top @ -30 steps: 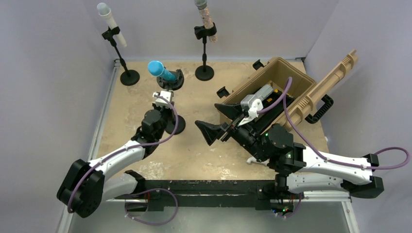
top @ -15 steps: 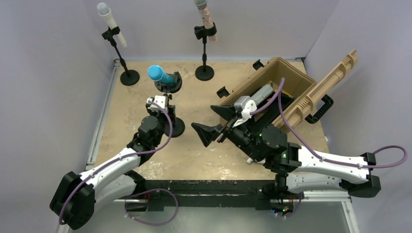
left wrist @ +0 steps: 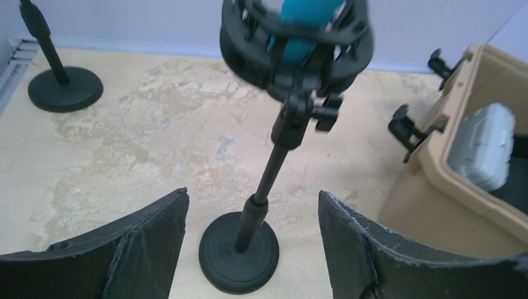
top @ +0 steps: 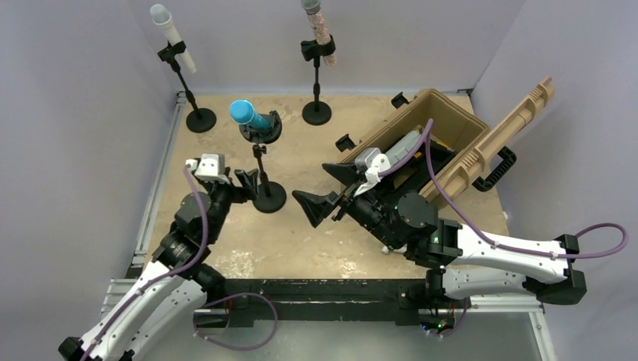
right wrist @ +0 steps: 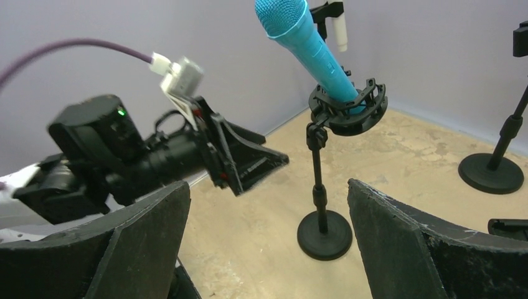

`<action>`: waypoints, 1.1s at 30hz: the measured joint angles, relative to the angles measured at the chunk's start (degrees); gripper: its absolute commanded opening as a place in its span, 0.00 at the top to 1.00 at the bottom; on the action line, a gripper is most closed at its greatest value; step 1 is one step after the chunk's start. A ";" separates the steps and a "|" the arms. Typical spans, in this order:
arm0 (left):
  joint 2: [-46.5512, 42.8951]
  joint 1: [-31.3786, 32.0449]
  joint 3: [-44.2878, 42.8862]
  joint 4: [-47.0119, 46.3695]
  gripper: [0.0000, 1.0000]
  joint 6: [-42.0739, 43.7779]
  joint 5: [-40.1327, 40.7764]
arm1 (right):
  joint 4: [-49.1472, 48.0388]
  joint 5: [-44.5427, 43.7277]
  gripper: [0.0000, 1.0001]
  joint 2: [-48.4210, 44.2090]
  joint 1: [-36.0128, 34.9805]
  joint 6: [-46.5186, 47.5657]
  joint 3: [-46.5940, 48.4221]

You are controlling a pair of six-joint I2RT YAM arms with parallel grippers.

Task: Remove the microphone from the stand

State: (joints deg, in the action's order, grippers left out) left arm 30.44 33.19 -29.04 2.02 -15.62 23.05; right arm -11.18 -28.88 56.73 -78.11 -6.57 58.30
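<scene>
On the desk: mic sits tilted atop the near stand.
Left pincer: open, pointing at the pole, touching nothing.
Right pincer: open, empty, facing the mic.
My plan: I steady the pole low, then draw the mic out along its tilt.

So the mic stand sits a bit left of centre on the table, with the microphone up in its clip, head leaning toward the far-left corner. The left gripper is just left of the pole and the right gripper is off to its right, neither touching. Two more stands line the far edge: the corner stand far-left and the middle stand mid-edge. The case sits toward the far-right corner, its lid on its right side and a small box inside.
</scene>
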 measured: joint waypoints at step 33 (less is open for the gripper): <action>24.02 0.00 -37.13 7.89 0.26 8.79 -3.76 | 0.46 -0.59 0.06 -2.16 0.00 -1.97 2.58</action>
State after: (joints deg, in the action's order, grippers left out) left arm 54.46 33.19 -66.17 9.91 -6.83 19.29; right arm -10.72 -29.47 54.57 -78.11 -8.54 60.88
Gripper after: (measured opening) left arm 0.827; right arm 0.942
